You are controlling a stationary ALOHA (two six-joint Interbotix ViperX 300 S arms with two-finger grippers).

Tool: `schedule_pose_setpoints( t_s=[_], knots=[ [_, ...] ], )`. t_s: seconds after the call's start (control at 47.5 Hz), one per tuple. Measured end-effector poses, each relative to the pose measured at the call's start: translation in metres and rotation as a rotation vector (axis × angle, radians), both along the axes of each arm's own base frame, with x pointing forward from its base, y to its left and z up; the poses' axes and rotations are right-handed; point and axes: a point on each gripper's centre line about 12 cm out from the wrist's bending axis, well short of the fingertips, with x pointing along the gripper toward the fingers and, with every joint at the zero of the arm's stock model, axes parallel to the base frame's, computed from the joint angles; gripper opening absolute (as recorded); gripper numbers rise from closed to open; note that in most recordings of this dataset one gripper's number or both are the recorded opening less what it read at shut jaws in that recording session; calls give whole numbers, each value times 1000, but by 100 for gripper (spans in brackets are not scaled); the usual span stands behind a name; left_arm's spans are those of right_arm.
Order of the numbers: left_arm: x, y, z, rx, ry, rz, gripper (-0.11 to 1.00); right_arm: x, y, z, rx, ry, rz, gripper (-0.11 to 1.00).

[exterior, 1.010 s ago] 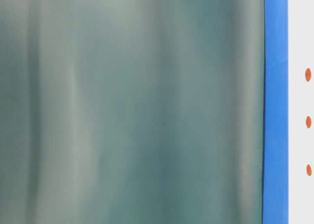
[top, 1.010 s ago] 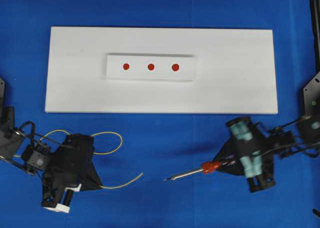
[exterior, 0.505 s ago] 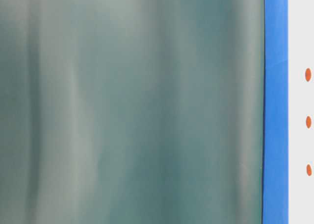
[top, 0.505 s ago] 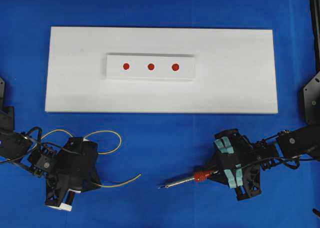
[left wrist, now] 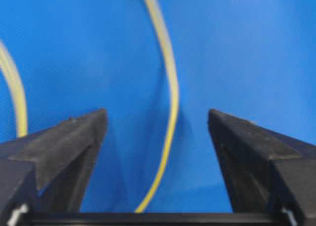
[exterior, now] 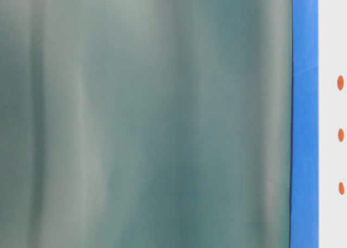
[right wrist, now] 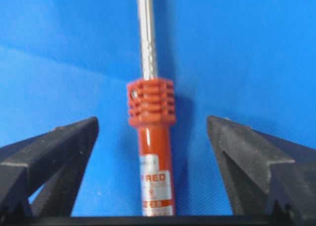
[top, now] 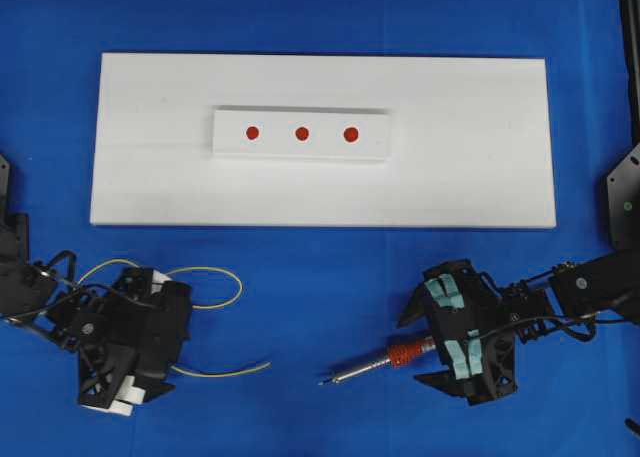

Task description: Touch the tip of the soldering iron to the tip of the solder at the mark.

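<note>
Just above the blue cloth [top: 320, 277], the left gripper [left wrist: 158, 137] hovers with its jaws spread wide, and the solder [left wrist: 170, 87] runs loose up the middle of the gap, touching neither finger; a second yellow loop curls out past its left finger. From overhead the wire arcs around the left gripper [top: 150, 322], its free end trailing away toward the right gripper. That right gripper [right wrist: 153, 137] is likewise wide apart, with the soldering iron [right wrist: 150, 137] lying free between the fingers, orange-red handle nearest the palm and silver shaft pointing straight out ahead. Overhead, the soldering iron [top: 385, 360] tip points toward the solder's end, a clear gap between them. Beyond both grippers lies the white board [top: 150, 177], well apart, carrying a small raised strip [top: 230, 147] with three red dots [top: 301, 133]. A blurred grey-green surface [exterior: 146, 118] fills most of the table-level view.
</note>
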Motion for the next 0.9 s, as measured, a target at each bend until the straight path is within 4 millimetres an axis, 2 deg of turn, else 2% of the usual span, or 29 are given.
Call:
schedule_pose_setpoints(
  t_s=[0.063, 0.295, 0.4, 0.652, 0.821, 0.905],
  knots=[
    [-1, 1, 12, -7, -14, 0, 77, 0, -2, 12, 5, -16, 0, 86],
    [-13, 13, 67, -36, -92, 3, 77, -4, -17, 65, 2, -109, 14, 86],
    [-23, 26, 85, -22, -137, -3, 77, -10, -36, 94, -8, -170, -4, 86],
    [-49, 73, 126, 30, -348, 16, 77, -41, -90, 140, -40, -332, -112, 86],
    [-70, 101, 145, 64, -480, 67, 77, -71, -124, 160, -73, -444, -217, 86],
    [-81, 112, 150, 88, -532, 88, 77, -83, -138, 158, -92, -467, -270, 86]
  ],
)
